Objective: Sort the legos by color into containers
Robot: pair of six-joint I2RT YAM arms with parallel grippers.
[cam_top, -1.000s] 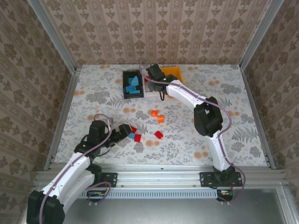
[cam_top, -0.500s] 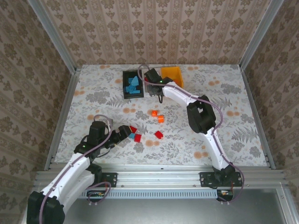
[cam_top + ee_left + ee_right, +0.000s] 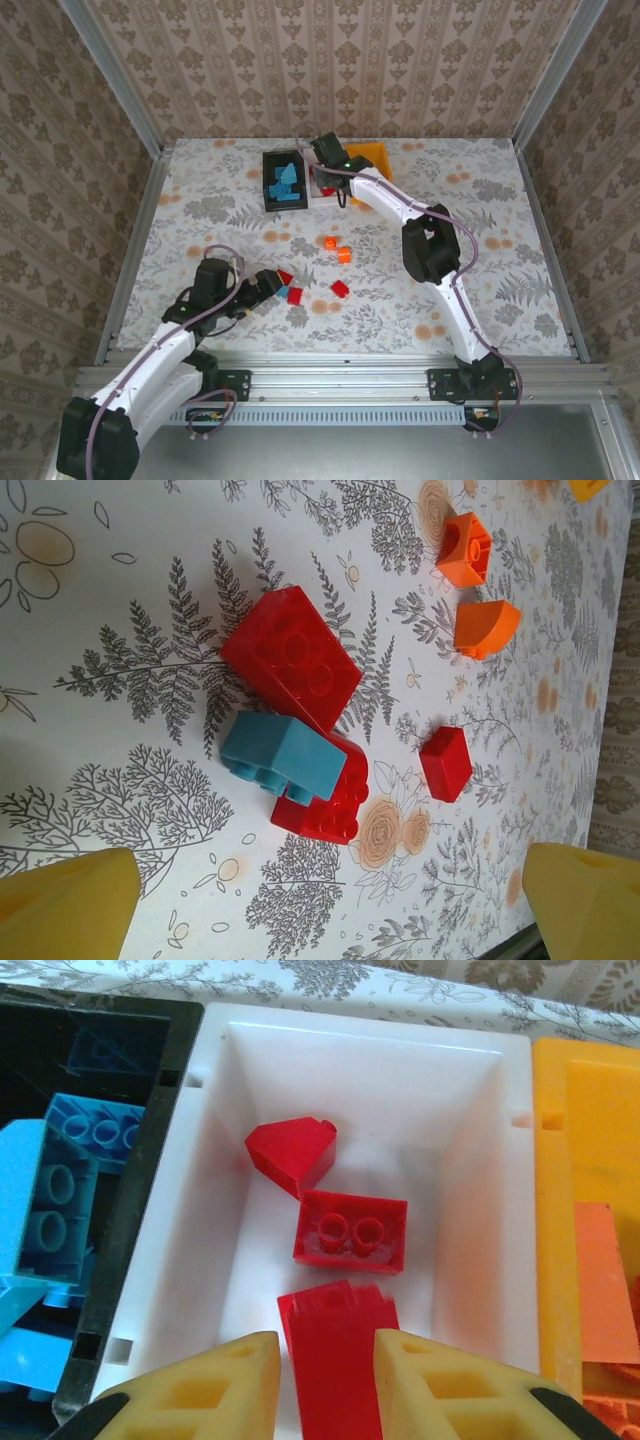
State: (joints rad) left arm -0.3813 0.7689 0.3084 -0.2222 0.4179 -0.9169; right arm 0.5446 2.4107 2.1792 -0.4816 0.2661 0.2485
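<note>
1. Pads (image 3: 200, 1380) of the right hand (image 3: 328, 1365) are parting to free a red brick (image 3: 338, 1325), low inside the near end of the white bin (image 3: 370, 1030).
2. Over the last second that hand wandered a little along the row of bins and has settled above the white one. The brick is just being let go.
3. Three red pieces (image 3: 292, 1155) already lie in the white bin, so the colour matches. By my judgement, the pads have opened enough to free this piece.
4. Beside it, the black bin (image 3: 160, 1160) holds light blue bricks (image 3: 70, 1180), and the orange-yellow bin (image 3: 550, 1210) holds orange ones.
5. The left hand (image 3: 320, 910) is spread fully wide, holds nothing, and has barely moved, hovering low over the tabletop (image 3: 120, 810).
6. Just ahead of it a blue brick (image 3: 285, 758) leans on a red block (image 3: 330, 800), with a larger red block (image 3: 290, 665) touching both.
7. Farther out lie a small red piece (image 3: 445, 763) and two orange pieces (image 3: 465, 548), all where they were, so six loose pieces remain to sort.
</note>
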